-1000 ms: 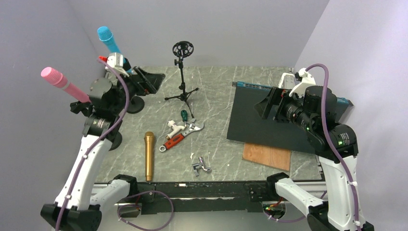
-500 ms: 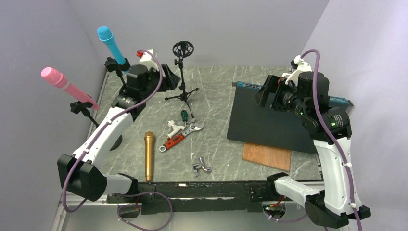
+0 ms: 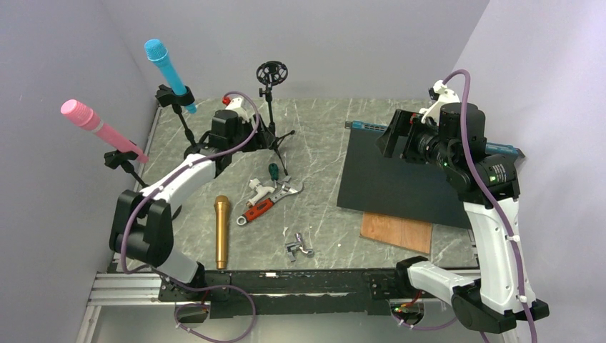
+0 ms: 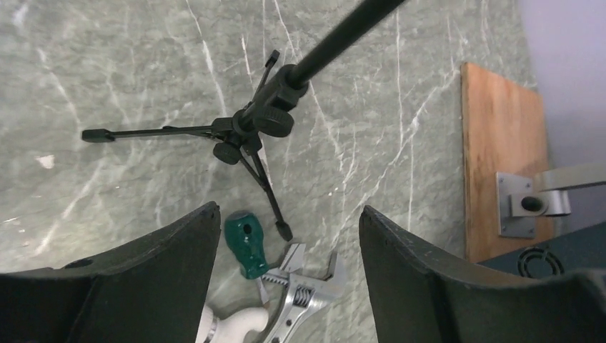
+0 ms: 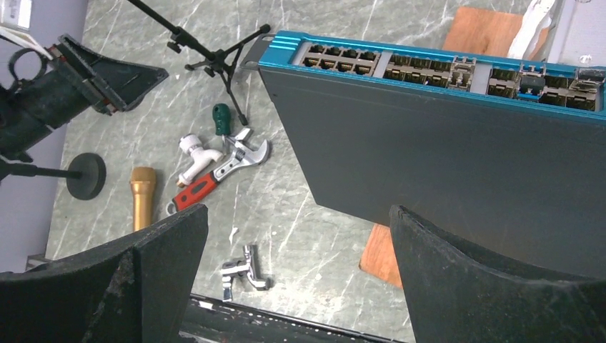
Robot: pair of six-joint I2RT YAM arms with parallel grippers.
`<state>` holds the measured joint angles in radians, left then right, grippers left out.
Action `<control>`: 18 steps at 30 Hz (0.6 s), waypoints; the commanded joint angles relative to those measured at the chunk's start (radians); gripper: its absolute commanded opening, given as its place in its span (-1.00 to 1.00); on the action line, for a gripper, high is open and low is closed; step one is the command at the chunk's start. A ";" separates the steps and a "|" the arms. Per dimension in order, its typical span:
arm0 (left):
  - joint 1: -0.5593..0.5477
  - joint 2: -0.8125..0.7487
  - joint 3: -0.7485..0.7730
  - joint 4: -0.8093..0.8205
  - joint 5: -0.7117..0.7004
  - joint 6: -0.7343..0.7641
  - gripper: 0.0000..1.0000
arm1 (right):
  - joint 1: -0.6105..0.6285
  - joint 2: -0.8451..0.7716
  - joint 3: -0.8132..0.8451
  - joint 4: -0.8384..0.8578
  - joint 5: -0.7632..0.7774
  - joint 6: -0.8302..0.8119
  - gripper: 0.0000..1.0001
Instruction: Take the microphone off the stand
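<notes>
A blue microphone [image 3: 164, 63] sits tilted in the clip of a stand [image 3: 187, 128] at the back left. A pink microphone [image 3: 98, 126] sits in a second stand [image 3: 123, 160] at the far left. A gold microphone [image 3: 222, 230] lies flat on the table and also shows in the right wrist view [image 5: 142, 195]. An empty tripod stand [image 3: 271, 128] with a round mount stands at the back middle. My left gripper [image 3: 256, 133] is open and empty beside the tripod [image 4: 251, 128], right of the blue microphone's stand. My right gripper [image 3: 391, 139] is open and empty above the black box.
A black network switch [image 3: 400, 179] with a blue edge lies at the right over a wooden board [image 3: 396, 232]. A red-handled wrench [image 3: 268, 201], a white tap [image 3: 259, 189], a green screwdriver [image 3: 272, 170] and a small metal part [image 3: 299, 246] lie mid-table.
My left arm has swung right, from beside the pink and blue microphone stands to the tripod stand. My right gripper has shifted slightly toward the back.
</notes>
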<state>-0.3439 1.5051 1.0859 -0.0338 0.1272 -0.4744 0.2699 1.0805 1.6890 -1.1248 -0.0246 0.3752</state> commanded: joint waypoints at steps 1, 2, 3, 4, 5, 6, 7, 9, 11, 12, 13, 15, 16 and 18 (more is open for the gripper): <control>0.038 0.059 -0.041 0.258 0.099 -0.160 0.46 | 0.001 -0.010 0.034 -0.027 0.022 -0.013 1.00; 0.043 0.077 -0.040 0.273 0.101 -0.173 0.45 | 0.001 -0.011 0.032 -0.028 0.022 -0.013 1.00; 0.046 0.093 -0.028 0.270 0.101 -0.181 0.44 | 0.001 -0.014 0.029 -0.028 0.022 -0.013 1.00; 0.048 0.110 -0.008 0.251 0.101 -0.183 0.44 | 0.002 -0.015 0.029 -0.029 0.022 -0.013 1.00; 0.048 0.123 0.006 0.242 0.102 -0.178 0.44 | 0.000 -0.017 0.028 -0.029 0.023 -0.013 1.00; 0.048 0.134 0.013 0.244 0.105 -0.176 0.44 | 0.001 -0.016 0.029 -0.029 0.023 -0.014 1.00; 0.049 0.142 0.016 0.253 0.108 -0.175 0.42 | 0.002 -0.014 0.031 -0.031 0.022 -0.017 1.00; 0.057 0.162 0.023 0.273 0.121 -0.184 0.27 | 0.002 -0.011 0.038 -0.034 0.046 -0.024 1.00; 0.068 0.184 0.036 0.271 0.132 -0.198 0.21 | 0.001 -0.006 0.044 -0.039 0.055 -0.029 1.00; 0.074 0.194 0.041 0.275 0.140 -0.206 0.20 | 0.000 -0.004 0.045 -0.042 0.058 -0.031 1.00; 0.077 0.202 0.044 0.282 0.150 -0.214 0.20 | 0.001 -0.002 0.046 -0.044 0.058 -0.032 1.00; 0.082 0.219 0.051 0.301 0.175 -0.224 0.21 | 0.001 -0.003 0.042 -0.043 0.057 -0.032 1.00; 0.082 0.228 0.056 0.305 0.185 -0.227 0.22 | 0.001 -0.003 0.040 -0.042 0.058 -0.031 1.00; 0.082 0.244 0.069 0.314 0.202 -0.232 0.26 | 0.002 0.000 0.042 -0.042 0.058 -0.032 1.00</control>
<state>-0.2691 1.7264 1.1030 0.2031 0.2672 -0.6758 0.2699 1.0790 1.6936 -1.1618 0.0109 0.3584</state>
